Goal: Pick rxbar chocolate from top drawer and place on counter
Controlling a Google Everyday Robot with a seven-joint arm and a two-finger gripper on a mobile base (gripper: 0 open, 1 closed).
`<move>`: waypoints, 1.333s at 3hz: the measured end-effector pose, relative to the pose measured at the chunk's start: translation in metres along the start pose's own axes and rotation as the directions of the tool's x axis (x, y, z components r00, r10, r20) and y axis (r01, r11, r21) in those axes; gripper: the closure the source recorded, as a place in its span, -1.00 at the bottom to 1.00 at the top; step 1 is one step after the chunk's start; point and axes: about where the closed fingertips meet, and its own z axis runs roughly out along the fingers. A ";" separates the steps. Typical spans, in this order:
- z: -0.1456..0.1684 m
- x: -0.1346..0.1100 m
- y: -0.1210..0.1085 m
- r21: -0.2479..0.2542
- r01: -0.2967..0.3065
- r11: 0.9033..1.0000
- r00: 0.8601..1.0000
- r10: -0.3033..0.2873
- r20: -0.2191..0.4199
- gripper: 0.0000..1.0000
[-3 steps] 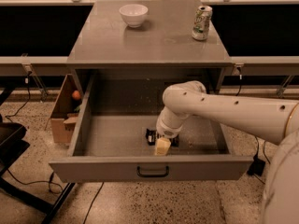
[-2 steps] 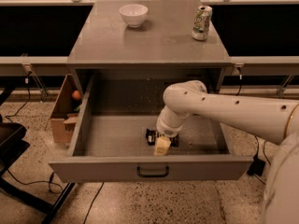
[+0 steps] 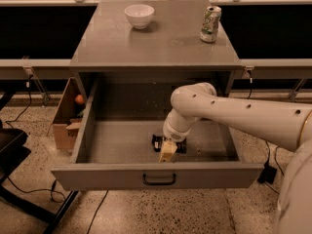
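The top drawer (image 3: 112, 175) is pulled fully open below the grey counter (image 3: 161, 45). The rxbar chocolate (image 3: 156, 143), a small black bar, lies flat on the drawer floor near the front middle. It is partly hidden by my arm. My gripper (image 3: 167, 152) reaches down into the drawer from the right and sits right over the bar, its pale tip at the bar's front edge. I cannot tell whether it has hold of the bar.
A white bowl (image 3: 139, 15) stands at the counter's back middle and a green-and-white can (image 3: 210, 24) at its back right. A cardboard box (image 3: 66, 118) with an orange thing (image 3: 79, 99) stands on the floor left of the drawer. Black furniture (image 3: 9, 155) is at far left.
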 end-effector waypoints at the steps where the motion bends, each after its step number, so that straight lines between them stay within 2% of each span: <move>1: 0.000 0.000 0.000 0.000 0.000 1.000 1.000 0.000 0.000 0.24; 2: 0.000 0.000 0.000 0.000 0.000 1.000 1.000 0.000 0.000 0.70; 3: -0.003 -0.001 0.000 0.000 0.000 1.000 1.000 0.000 0.000 1.00; 4: -0.011 -0.004 -0.001 0.000 0.000 1.000 1.000 0.000 0.000 1.00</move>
